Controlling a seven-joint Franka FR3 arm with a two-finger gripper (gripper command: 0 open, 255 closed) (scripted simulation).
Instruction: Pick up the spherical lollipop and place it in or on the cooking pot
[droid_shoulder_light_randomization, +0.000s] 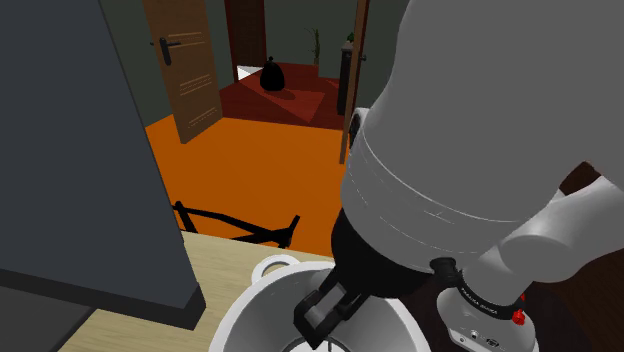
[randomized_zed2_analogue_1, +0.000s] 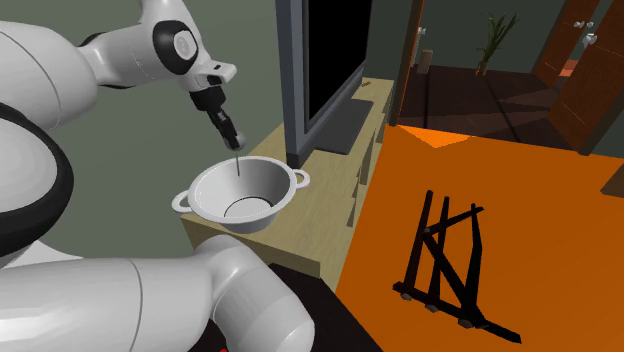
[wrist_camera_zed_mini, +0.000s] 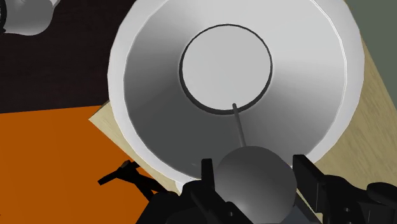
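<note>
My black gripper (wrist_camera_zed_mini: 253, 163) is shut on the lollipop's grey ball (wrist_camera_zed_mini: 254, 184), clasped between both fingers. Its thin stick (wrist_camera_zed_mini: 238, 122) points away from the hand, down toward the flat bottom of the white cooking pot (wrist_camera_zed_mini: 153, 114). In the second exterior view the gripper (randomized_zed2_analogue_1: 232, 142) hangs above the two-handled pot (randomized_zed2_analogue_1: 205, 185), and the stick (randomized_zed2_analogue_1: 237, 164) dangles over the bowl's inside. The shoulder view has the gripper (droid_shoulder_light_randomization: 322, 318) just over the pot's rim (droid_shoulder_light_randomization: 248, 300); there the arm hides the lollipop.
The pot stands on a pale wooden cabinet (randomized_zed2_analogue_1: 262, 148) beside a tall dark screen (randomized_zed2_analogue_1: 335, 50). That screen rises as a dark slab (droid_shoulder_light_randomization: 80, 150) near the pot. A black folding rack (randomized_zed2_analogue_1: 445, 260) lies on the orange floor, and open doors stand behind.
</note>
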